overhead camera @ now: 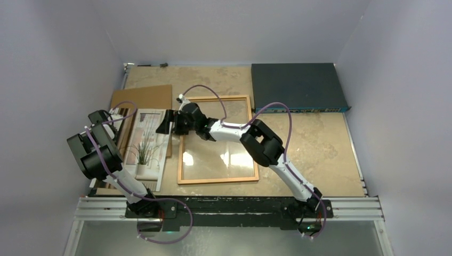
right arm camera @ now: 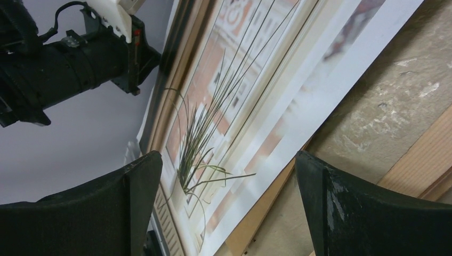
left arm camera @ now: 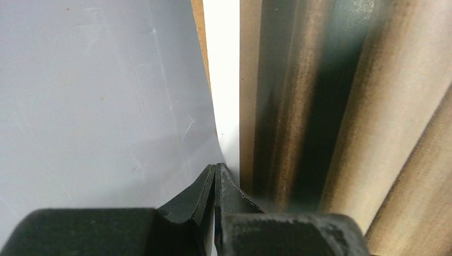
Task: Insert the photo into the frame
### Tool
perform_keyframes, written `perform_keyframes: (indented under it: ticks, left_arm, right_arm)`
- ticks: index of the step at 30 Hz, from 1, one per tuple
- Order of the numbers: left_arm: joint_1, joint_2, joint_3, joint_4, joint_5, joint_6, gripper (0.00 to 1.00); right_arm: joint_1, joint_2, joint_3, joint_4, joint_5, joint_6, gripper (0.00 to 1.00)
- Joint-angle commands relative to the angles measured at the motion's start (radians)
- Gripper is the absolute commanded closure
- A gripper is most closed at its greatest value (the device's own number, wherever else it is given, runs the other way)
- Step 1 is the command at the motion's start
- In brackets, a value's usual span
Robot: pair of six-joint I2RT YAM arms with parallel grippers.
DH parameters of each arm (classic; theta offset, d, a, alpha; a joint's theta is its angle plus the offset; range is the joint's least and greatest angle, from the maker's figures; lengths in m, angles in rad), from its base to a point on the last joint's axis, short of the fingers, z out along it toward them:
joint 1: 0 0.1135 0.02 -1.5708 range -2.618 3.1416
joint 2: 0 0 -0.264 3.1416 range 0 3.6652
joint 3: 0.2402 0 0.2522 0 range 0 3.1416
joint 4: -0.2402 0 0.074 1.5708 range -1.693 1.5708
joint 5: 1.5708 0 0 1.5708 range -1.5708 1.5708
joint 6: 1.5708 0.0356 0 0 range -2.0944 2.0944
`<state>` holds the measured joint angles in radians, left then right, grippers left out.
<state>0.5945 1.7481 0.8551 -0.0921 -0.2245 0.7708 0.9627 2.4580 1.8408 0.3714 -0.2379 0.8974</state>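
Pinched fully shut, the left pincer (left arm camera: pixel 216 172) had the white left margin of the photo (left arm camera: pixel 224 80) nipped between its tips, the paper bowing slightly at the grip; the right pincer (right arm camera: pixel 228 160) hung with its jaws spread wide and nothing between them, just above the print's right-hand side, touching it nowhere that the views showed; the photo lay picture-side up on the left part of the table (overhead camera: pixel 320 149), its spindly plant and curtained window plain to see, lying partly over the brown backing board (overhead camera: pixel 146 97), with its right edge just beside the frame (overhead camera: pixel 217 180) but outside it; the frame lay flat near the middle, its glass bare and catching the light, with nothing laid in it; beyond it, at the far right corner, sat the dark blue box (overhead camera: pixel 296 85), well apart from the work; by my reading the task was in its early part, for the print was gripped but not yet carried across, squared to the wooden rim and lowered onto the glass.
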Motion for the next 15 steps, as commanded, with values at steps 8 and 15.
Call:
perform_keyframes:
  ticks: [8,15]
  left_arm:
    - [-0.016,-0.011,-0.039,-0.114,0.142,-0.022,1.0]
    - [-0.016,-0.007,-0.041,-0.12,0.152,-0.021,1.0]
  right_arm:
    - [0.045,-0.049,-0.052,0.288,-0.175,0.119,0.05]
    - [0.043,-0.071,-0.08,0.297,-0.19,0.108,0.06]
